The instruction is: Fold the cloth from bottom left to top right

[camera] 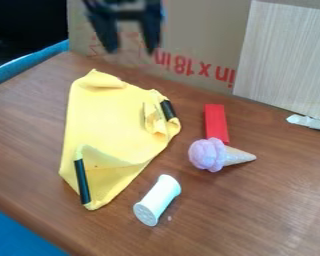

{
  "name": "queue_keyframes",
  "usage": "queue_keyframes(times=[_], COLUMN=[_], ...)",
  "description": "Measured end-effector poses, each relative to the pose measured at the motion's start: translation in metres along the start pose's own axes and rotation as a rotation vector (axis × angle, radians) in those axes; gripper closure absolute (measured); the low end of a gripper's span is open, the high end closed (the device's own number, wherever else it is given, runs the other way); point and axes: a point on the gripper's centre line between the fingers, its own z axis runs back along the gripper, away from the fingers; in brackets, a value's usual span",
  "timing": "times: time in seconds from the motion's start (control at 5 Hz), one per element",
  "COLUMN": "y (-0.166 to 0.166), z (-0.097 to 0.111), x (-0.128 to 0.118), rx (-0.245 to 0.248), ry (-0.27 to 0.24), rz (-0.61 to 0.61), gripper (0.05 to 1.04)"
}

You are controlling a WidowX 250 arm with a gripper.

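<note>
As the hand (130, 51) hangs wide open and empty at the view's top, it should pinch the yellow cloth (116, 122), rumpled on the bench (256, 215), by its bottom-left corner (94, 203) and carry that low toward top right.

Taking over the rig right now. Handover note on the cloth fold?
Hand: open, empty, up at the top left of the view, clear of the cloth.
Yellow cloth: on the table, left of centre; lower black strip at its bottom-left end, upper black strip on its right side.
Done: only small turned-over bits near the strips; no full fold.
Left: bring bottom left to top right, release.
Nearby: white plastic spool, close to the cloth's lower right edge.
</note>
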Motion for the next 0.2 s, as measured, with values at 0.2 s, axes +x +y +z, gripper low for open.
queue_keyframes(times=[0.2], y=[0.0317], z=[0.0423], x=[-0.0188], rx=[0.115], ry=[0.167], rz=[-0.264], gripper=[0.083])
